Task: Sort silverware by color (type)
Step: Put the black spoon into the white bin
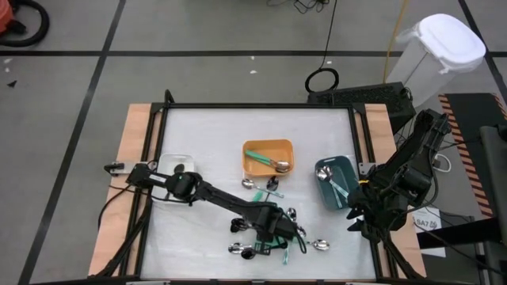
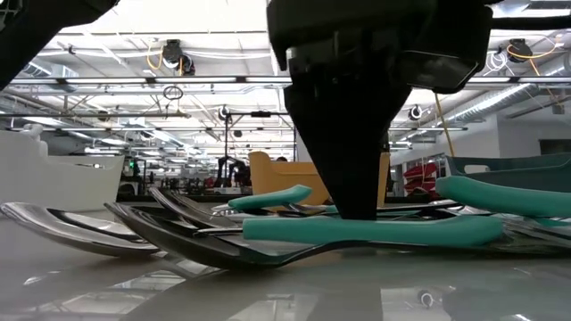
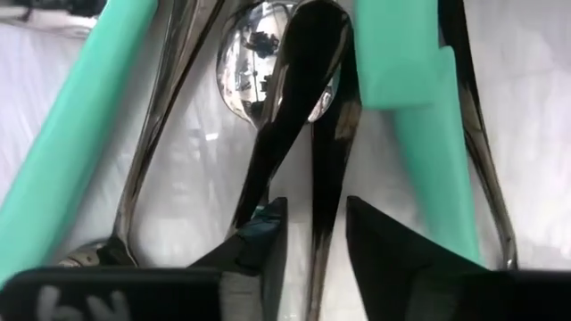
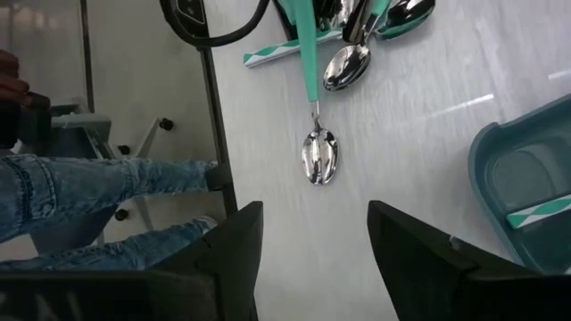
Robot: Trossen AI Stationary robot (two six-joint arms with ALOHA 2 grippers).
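Observation:
A pile of silverware (image 1: 269,233) lies on the white table near its front edge: teal handles (image 3: 71,152), black handles and shiny spoon heads (image 3: 245,62) crossing one another. My left gripper (image 3: 317,259) points straight down into the pile (image 2: 357,201). It is open, with a slim black handle (image 3: 327,192) running between its fingers. My right gripper (image 4: 312,259) waits open above the table's right edge (image 1: 354,215), near the dark teal bin, with nothing between its fingers. My left gripper comes from above with one finger on each side of the black handle (image 3: 326,227), the fingers lying across it. A strip of table shows between the handle and one finger (image 3: 268,250). Whether the other finger (image 3: 384,259) touches it, I cannot tell. The handle lies in the pile.
An orange bin (image 1: 268,146) at the table's middle holds a teal-handled spoon. The dark teal bin (image 1: 348,170) at the right holds utensils. A white bin (image 1: 174,162) stands at the left. One teal-handled spoon (image 4: 319,156) lies apart. A person's legs (image 4: 89,178) show beyond the edge.

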